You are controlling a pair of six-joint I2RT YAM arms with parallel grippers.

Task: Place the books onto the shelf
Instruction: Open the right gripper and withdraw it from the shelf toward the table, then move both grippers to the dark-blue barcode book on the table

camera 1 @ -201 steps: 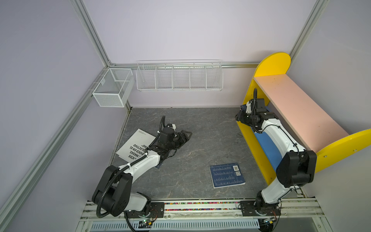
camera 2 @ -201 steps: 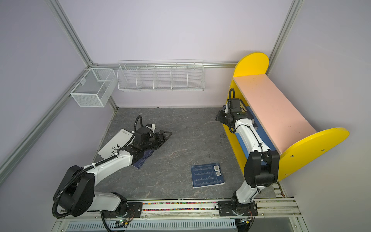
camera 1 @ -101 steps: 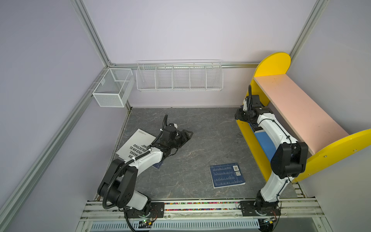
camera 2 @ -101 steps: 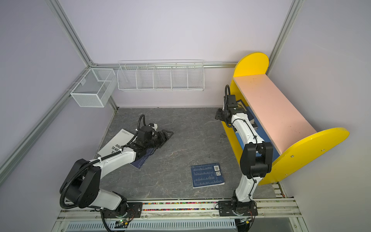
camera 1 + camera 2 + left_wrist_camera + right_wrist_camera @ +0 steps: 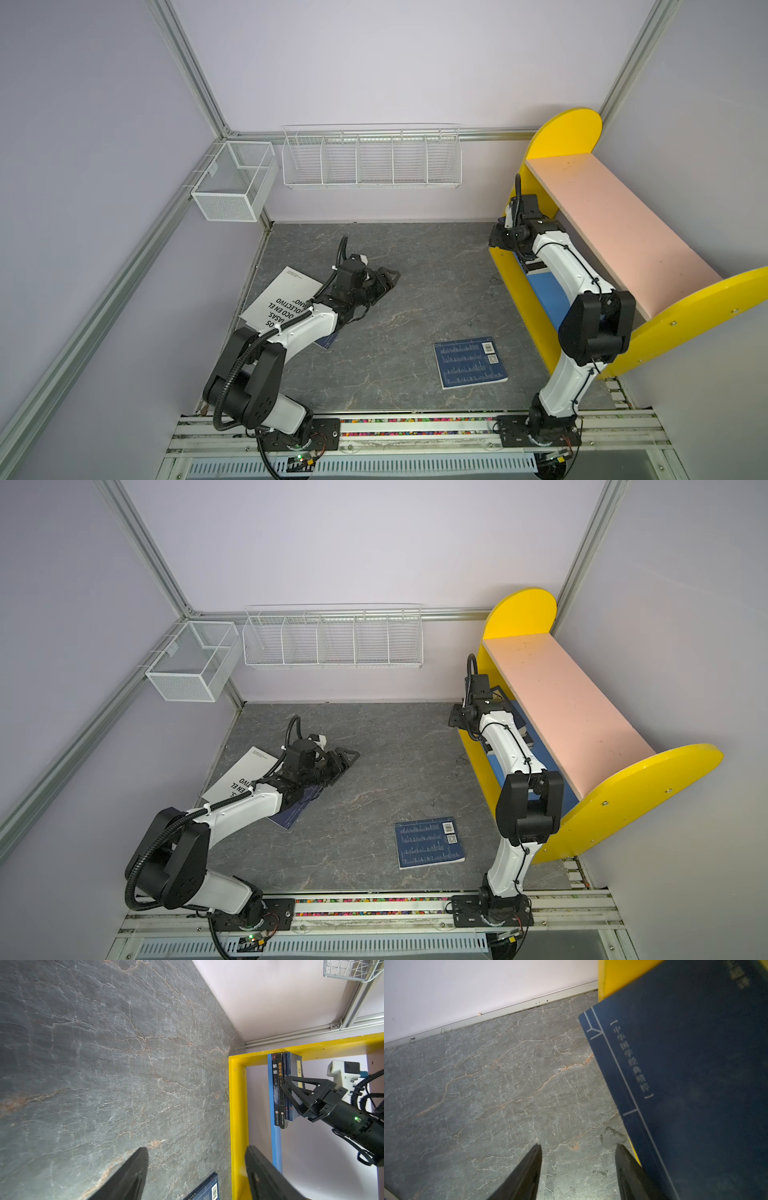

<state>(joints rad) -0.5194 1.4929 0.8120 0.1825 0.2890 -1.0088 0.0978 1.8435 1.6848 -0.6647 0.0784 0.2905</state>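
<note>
The white book point(image 5: 279, 297) lies flat at the left edge of the tabletop point(image 5: 419, 266). The arm covers part of its black lettering, so only pieces such as "OCO EN EL" and "OLECTIVO" read clearly. Just past it toward the middle, the left gripper point(image 5: 384, 277) sits low with its jaws wide and nothing between them. Only a corner of a navy book point(image 5: 326, 341) shows from under that forearm. Right of the middle, near the front edge, a second navy book point(image 5: 470, 361) lies back-up. It shows a barcode and a QR square, but its print is too small to read.

The right gripper point(image 5: 578, 1146) is at the far end of the shelf point(image 5: 615, 232), level with the blue board point(image 5: 548, 291). Its jaws are partly open and empty. One finger is close beside a navy book point(image 5: 695, 1084) lying flat on top of the stack, printed "中华国学经典精粹"; I cannot tell whether they touch.

In the left wrist view, a stack of books point(image 5: 280, 1088) lies flat on that board against the far yellow panel. Two black spines read "狼道" and "墨菲定律", followed by navy ones, the last with a yellow label reading "论".

The step in hand looks like squaring the top book on the stack. It would go best by pressing the flat of a finger against the book's edge to line it up with the stack, then backing straight out so nothing drags. Three books are left to shelve.
</note>
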